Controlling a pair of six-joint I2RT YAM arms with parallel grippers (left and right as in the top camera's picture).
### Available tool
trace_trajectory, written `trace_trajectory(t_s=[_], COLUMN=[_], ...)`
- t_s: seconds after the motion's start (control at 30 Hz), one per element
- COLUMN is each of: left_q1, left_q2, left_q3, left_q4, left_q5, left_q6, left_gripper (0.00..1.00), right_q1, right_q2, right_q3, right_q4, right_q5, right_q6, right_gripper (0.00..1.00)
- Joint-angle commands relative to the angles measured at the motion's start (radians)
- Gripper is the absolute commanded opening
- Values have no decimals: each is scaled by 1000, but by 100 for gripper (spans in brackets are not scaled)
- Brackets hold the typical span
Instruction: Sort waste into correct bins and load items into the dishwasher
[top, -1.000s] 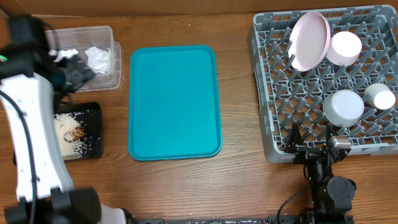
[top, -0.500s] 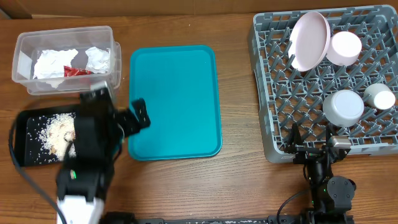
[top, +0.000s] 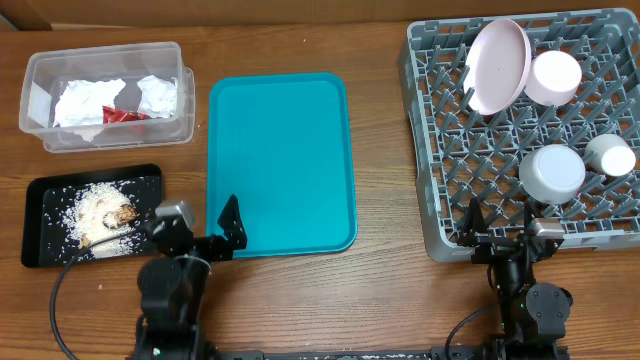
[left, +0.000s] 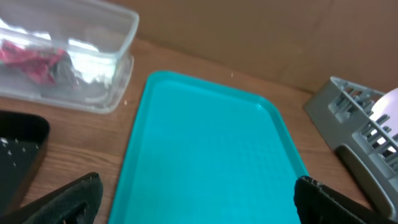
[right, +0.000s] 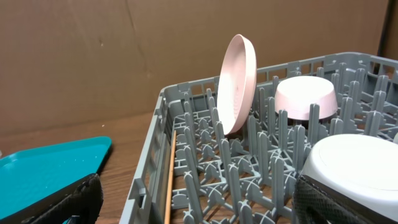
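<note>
The clear tub (top: 186, 100) at the back left holds crumpled white napkins (top: 88, 100) and a red scrap (top: 118, 114). In front of it, rice and brown bits (top: 98, 210) lie in the black tray (top: 40, 245). In the grey dish rack (top: 420, 150) a pale plate (top: 498, 65) stands on edge beside a smaller white dish (top: 553, 77), a grey-rimmed bowl (top: 552, 173) and a white cup (top: 610, 155). My left gripper (top: 200, 225) (left: 198, 193) is open and empty over the teal tray's near-left corner. My right gripper (top: 505, 232) (right: 199, 193) is open and empty at the rack's front edge.
A bare teal tray (top: 280, 165) (left: 205, 155) lies mid-table between the bins and the rack. A thin wooden stick (right: 170, 180) lies inside the rack's left wall. A brown cardboard wall stands behind the table.
My left arm swung from the clear tub at the back left down to the table's front edge by the teal tray. The right arm has not moved.
</note>
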Motion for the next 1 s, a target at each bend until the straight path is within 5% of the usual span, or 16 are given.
trace_trajectory(t_s=[0.0, 0.37, 0.83, 0.97], left_q1=[24, 56, 57, 56], left_q2=[-113, -352, -365, -365], left_q3=[-77, -142, -142, -142], left_q4=[28, -64, -70, -71], left_q5=[31, 16, -52, -56], left_q6=[48, 139, 187, 290], left_gripper=[100, 100, 100, 100], right_q1=[3, 3, 3, 3], right_q2=[-12, -12, -12, -12], right_q3=[-10, -10, -10, -10], right_q4=[6, 6, 6, 6], right_q5=[13, 13, 13, 13], right_q6=[-3, -3, -3, -3], right_gripper=[100, 100, 100, 100])
